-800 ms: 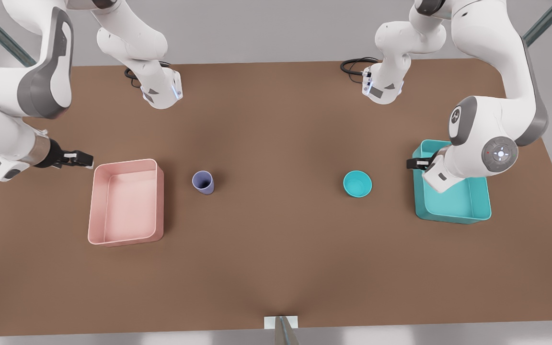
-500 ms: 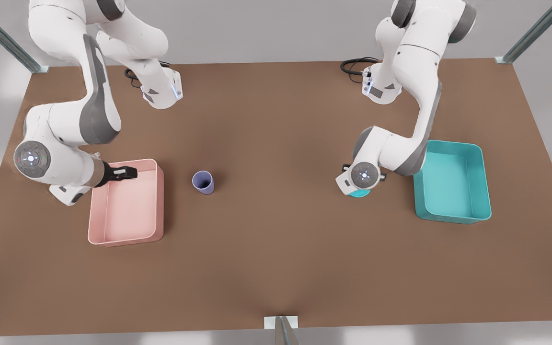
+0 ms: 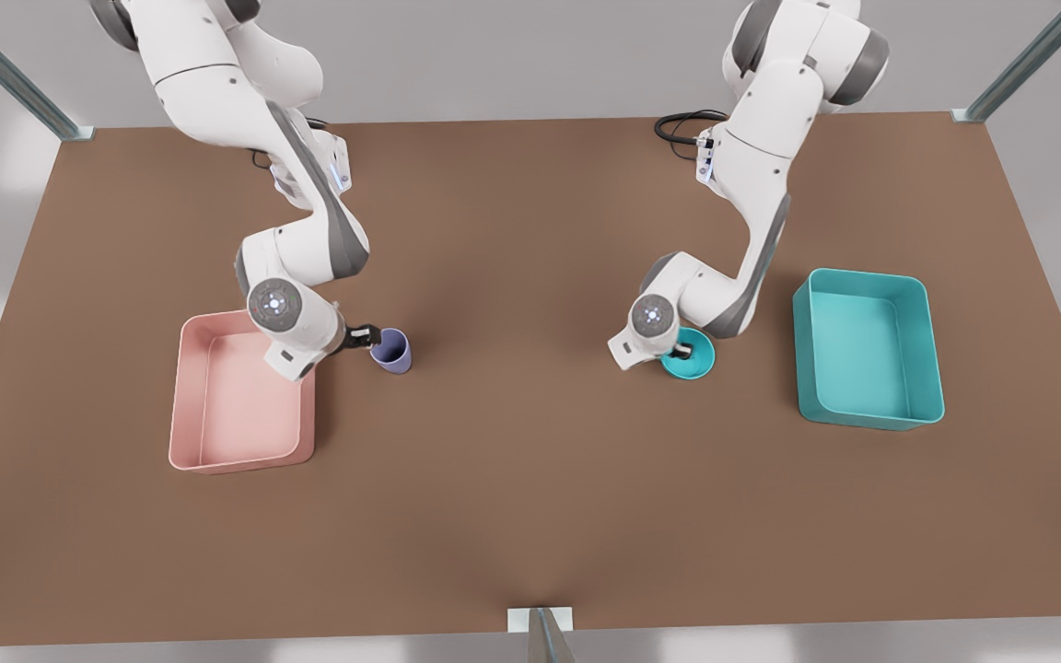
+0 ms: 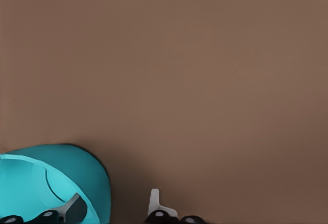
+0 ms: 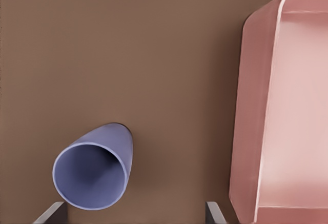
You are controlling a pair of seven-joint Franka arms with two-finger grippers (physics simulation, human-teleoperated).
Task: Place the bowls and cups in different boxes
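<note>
brown table (image 3: 530,516) carried a teal box (image 3: 869,348) near one short edge and a pink box (image 3: 238,396) near the other. between them, the open left gripper (image 3: 681,351) straddled the teal bowl's (image 3: 692,361) rim; the open right gripper (image 3: 369,335) flanked the lavender cup (image 3: 391,351).

Upright lavender cup (image 3: 391,351) beside pink box (image 3: 238,393); teal bowl (image 3: 692,356) near teal box (image 3: 868,348).
</note>
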